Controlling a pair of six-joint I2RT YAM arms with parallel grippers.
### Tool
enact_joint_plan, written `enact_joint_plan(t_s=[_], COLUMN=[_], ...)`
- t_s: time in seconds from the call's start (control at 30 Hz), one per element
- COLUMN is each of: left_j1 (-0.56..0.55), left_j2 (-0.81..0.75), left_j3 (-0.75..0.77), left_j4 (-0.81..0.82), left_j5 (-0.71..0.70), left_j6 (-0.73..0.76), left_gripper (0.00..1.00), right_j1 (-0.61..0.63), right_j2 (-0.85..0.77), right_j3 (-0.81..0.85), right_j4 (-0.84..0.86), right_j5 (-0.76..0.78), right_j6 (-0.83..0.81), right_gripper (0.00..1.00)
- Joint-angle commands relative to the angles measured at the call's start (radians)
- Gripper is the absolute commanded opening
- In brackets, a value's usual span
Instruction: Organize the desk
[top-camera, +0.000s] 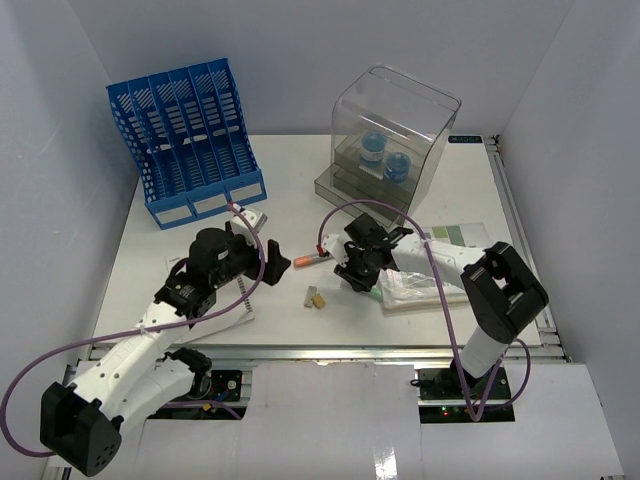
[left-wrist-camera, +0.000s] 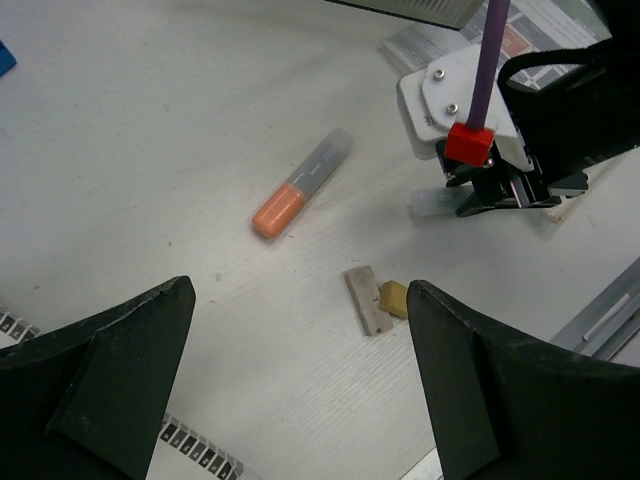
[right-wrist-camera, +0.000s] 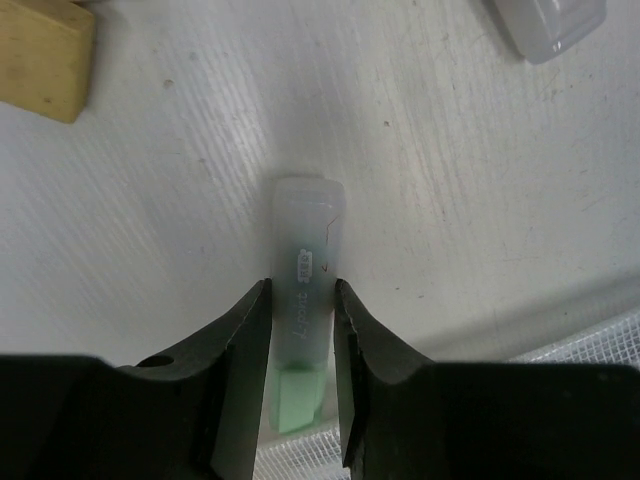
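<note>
Desk (top-camera: 290, 200): pickup in hand, your right gripper (right-wrist-camera: 300, 292) pinching the green highlighter (right-wrist-camera: 303, 215), left gripper (left-wrist-camera: 298, 300) wide above the orange highlighter (left-wrist-camera: 300, 185) at its 9 o'clock; lift straight next.

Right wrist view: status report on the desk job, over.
Right gripper shut on green marker, lying on desk. Left gripper open, empty, hovering. Orange marker and two small blocks loose nearby, nothing blocking.
</note>
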Motion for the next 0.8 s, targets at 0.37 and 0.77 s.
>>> enact_joint_plan(t_s=[0.37,0.77], left_j1=[0.002,-0.105], left_j2=[0.206,0.512], left_j3=[0.029,0.217], left_j4=[0.079,0.029], left_j5=[0.224,0.106], left_j6=[0.044,0.28], left_gripper=[0.98,0.95], right_j1=[-0.175,-0.193], right_j2=[-0.13,0.062], right_j3=[0.358,0.431], right_j4=[0.123,0.257], right_j5=[0.01,0.236], right_j6=[-0.058,-0.105], right_gripper=[0.13,0.23])
